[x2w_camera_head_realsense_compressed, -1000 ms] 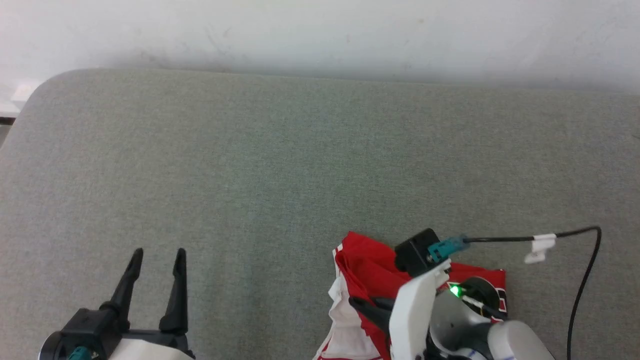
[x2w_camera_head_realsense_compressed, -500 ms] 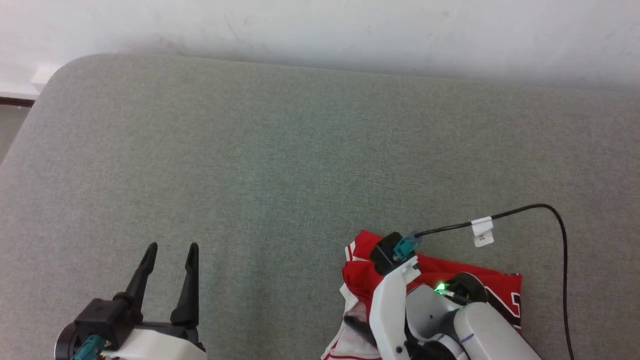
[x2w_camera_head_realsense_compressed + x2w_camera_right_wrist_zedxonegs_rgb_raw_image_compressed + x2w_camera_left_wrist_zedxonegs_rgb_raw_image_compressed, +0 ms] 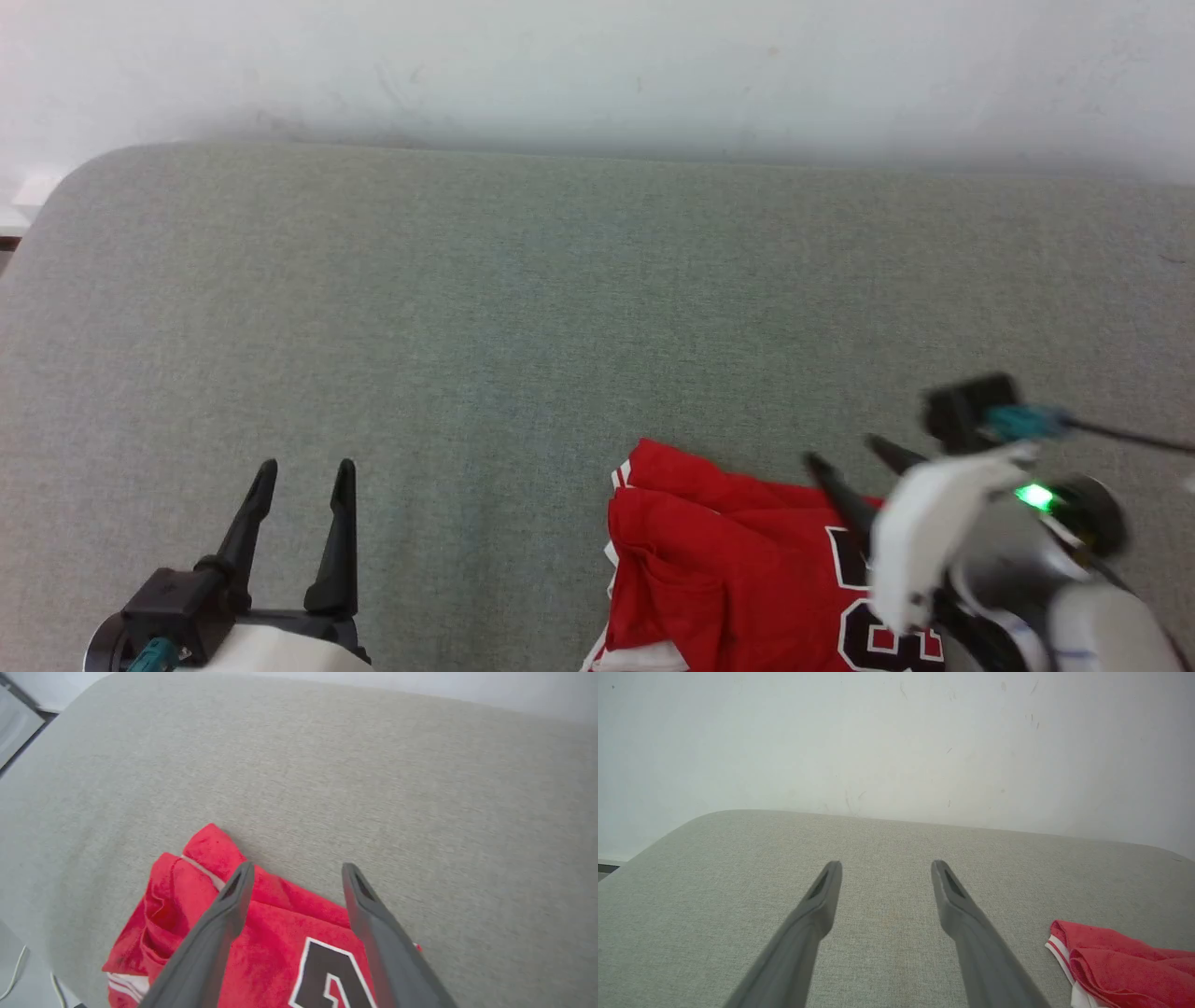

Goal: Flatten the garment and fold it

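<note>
Garment (image 3: 738, 579) bunched at 5 o'clock on the surface (image 3: 467, 327): unflattened, unfolded, all work ahead. Right hand (image 3: 845, 453) over it, fingers apart, empty; left hand (image 3: 306, 467) at 7 o'clock, apart too.

Left gripper (image 3: 886, 864) with its two dark fingers spread wide and nothing between them, over a grey fabric-covered surface (image 3: 738, 858) with a rounded far corner. The garment (image 3: 1125, 966), crumpled red cloth with red-and-white striped trim, lies on the surface at lower right, clear of the fingers. A scuffed white wall (image 3: 896, 742) stands behind
</note>
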{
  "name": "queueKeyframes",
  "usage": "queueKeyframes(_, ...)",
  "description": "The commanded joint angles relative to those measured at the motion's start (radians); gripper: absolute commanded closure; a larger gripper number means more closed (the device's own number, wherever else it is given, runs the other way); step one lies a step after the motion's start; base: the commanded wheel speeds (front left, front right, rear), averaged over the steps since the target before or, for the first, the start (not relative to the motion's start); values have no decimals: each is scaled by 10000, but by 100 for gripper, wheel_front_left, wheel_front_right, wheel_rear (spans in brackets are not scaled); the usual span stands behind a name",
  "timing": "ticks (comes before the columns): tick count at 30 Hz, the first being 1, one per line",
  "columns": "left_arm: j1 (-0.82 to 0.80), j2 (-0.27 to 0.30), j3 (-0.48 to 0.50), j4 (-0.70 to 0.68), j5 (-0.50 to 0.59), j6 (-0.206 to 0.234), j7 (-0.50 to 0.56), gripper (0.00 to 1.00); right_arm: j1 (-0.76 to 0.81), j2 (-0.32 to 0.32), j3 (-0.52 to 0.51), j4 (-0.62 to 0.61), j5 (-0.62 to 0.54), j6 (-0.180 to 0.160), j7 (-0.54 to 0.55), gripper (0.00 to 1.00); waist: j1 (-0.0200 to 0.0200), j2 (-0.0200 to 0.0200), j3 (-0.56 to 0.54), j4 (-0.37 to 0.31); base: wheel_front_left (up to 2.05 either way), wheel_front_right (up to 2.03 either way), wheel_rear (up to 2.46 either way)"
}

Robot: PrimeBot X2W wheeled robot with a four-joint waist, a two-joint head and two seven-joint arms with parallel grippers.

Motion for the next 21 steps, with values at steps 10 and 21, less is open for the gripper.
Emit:
queueKeyframes(10,181,200,54,-288,-132,74,74,0,3001,-18,-2352,-869,161,-7,-935,0,0,0,261,-380,0,0,0)
queueKeyframes(21,-22,422,-8,-424,-120,11,313,0,2747,-18,-1746,669,598,-7,-1172,0,0,0,391,-290,0,0,0)
